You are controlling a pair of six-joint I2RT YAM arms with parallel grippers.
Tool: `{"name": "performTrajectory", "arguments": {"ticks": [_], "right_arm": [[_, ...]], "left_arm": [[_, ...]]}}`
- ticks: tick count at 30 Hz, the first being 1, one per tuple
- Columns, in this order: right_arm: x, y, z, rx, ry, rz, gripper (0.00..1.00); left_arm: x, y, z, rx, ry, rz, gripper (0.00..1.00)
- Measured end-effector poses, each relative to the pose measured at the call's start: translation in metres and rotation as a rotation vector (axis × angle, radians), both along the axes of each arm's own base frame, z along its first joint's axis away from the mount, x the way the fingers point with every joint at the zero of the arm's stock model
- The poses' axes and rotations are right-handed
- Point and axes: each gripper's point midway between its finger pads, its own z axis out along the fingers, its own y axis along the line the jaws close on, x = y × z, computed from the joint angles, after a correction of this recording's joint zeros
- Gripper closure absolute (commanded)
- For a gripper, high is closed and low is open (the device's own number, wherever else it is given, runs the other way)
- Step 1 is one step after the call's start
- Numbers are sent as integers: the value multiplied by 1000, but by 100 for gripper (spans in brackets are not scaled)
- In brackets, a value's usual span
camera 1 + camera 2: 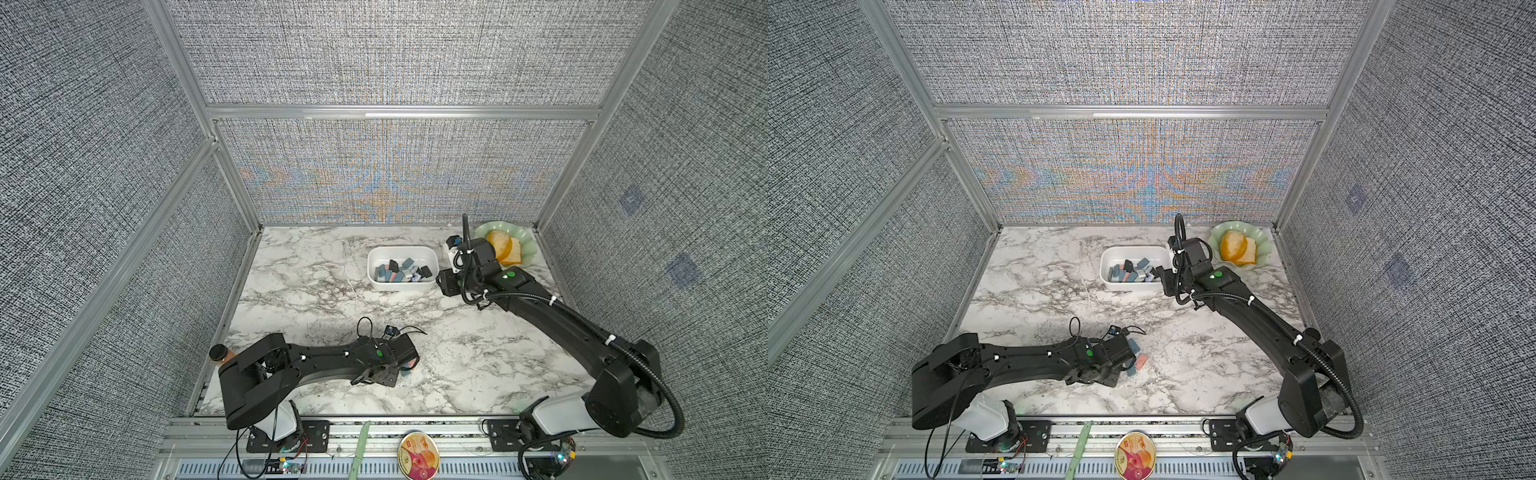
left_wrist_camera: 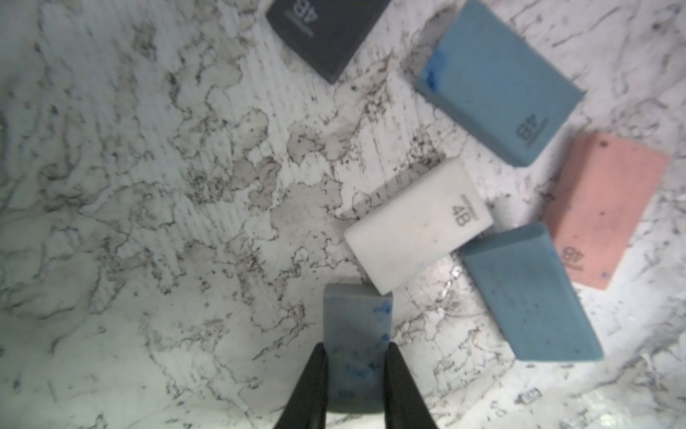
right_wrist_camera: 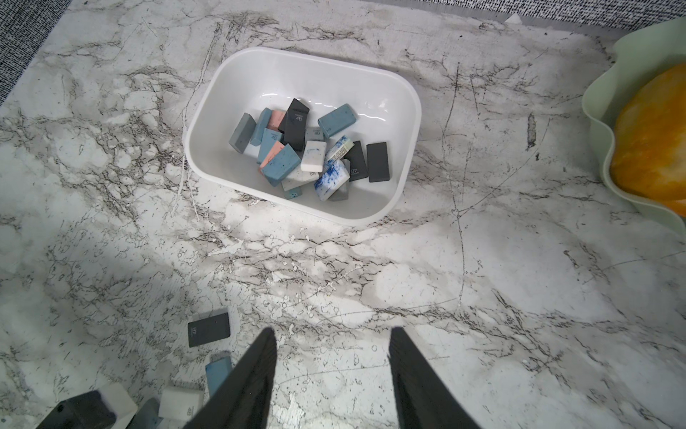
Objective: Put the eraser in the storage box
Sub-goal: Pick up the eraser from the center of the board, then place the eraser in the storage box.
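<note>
Far right corner of the grey-veined white marble tabletop [image 1: 316, 291]: pale green scalloped dish [image 1: 528, 245], holding an orange-and-yellow mottled lump [image 1: 505, 247] of a kind too unclear to name. At the left edge, towards the near side, a small amber bottle [image 1: 222, 355] with a black cap. Off the tabletop on the near metal rail [image 1: 449, 432] — round tin [image 1: 418, 456] with a pink-and-orange printed lid, pale green strip [image 1: 362, 444] just left of it — and all round, grey woven wall panels [image 1: 374, 54] in aluminium framing [image 1: 399, 111].

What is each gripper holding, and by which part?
Left gripper pinches the blue-grey rectangular rubber eraser across its width near one end; right gripper holds nothing.
</note>
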Motion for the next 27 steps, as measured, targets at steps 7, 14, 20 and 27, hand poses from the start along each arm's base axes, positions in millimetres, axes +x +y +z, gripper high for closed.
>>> {"name": "performTrajectory", "arguments": {"ticks": [7,14,20,27], "right_arm": [[0,0,0,0,0,-2,47],[1,0,-3,-5,6,-3,47],[2,1,-2,-5,4,-3,47],[5,-5,0,-22,-8,-21,47]], "left_arm": [[-2,-11,8,-34,14,-9,76],[3,-21,39,-121,-25,-5,76],[16,-30,77,-168,-93,5,76],[54,-43,119,-193,-191,17,75]]}}
